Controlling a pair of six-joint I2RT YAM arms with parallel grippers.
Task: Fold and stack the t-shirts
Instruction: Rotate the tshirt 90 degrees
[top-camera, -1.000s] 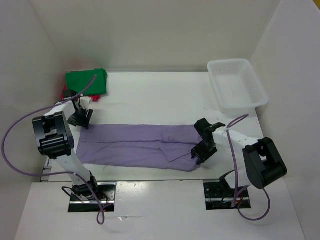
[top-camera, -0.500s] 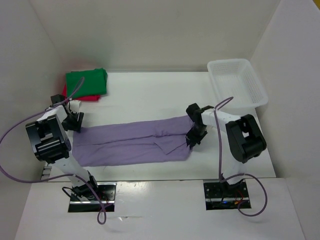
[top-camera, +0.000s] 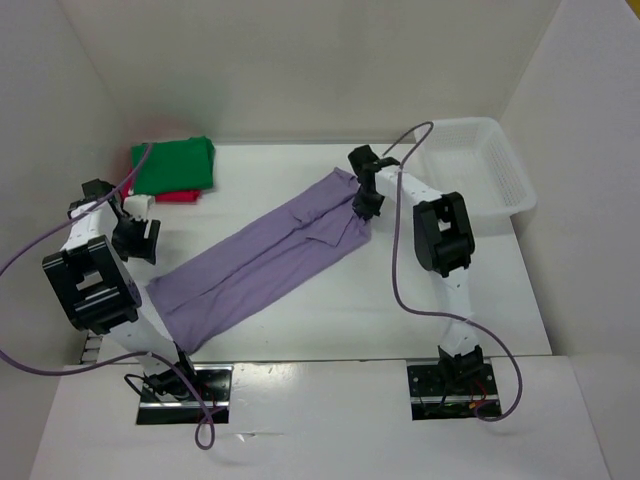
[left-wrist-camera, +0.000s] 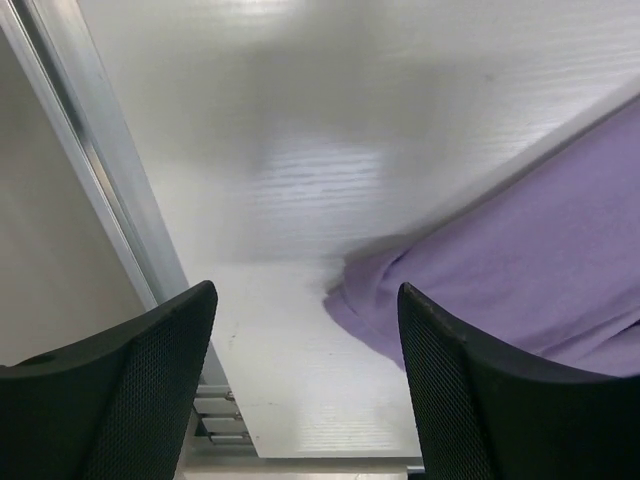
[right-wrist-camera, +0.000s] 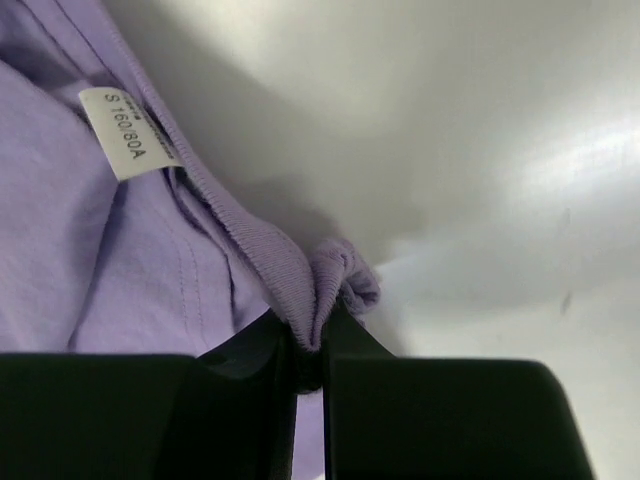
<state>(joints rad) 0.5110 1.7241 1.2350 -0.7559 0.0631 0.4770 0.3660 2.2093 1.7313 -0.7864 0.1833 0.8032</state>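
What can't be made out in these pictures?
- Red shirt: top view, mostly under the green shirt.
- Purple shirt: top view, near corner behind the left arm; left wrist view, cut off by the right edge.

White size tag on lavender t-shirt collar: "S 160/80A".

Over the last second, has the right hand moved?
Yes. The right hand moved farther back and leftward: earlier nearer than the white basket, now level with it, dragging the lavender shirt along.
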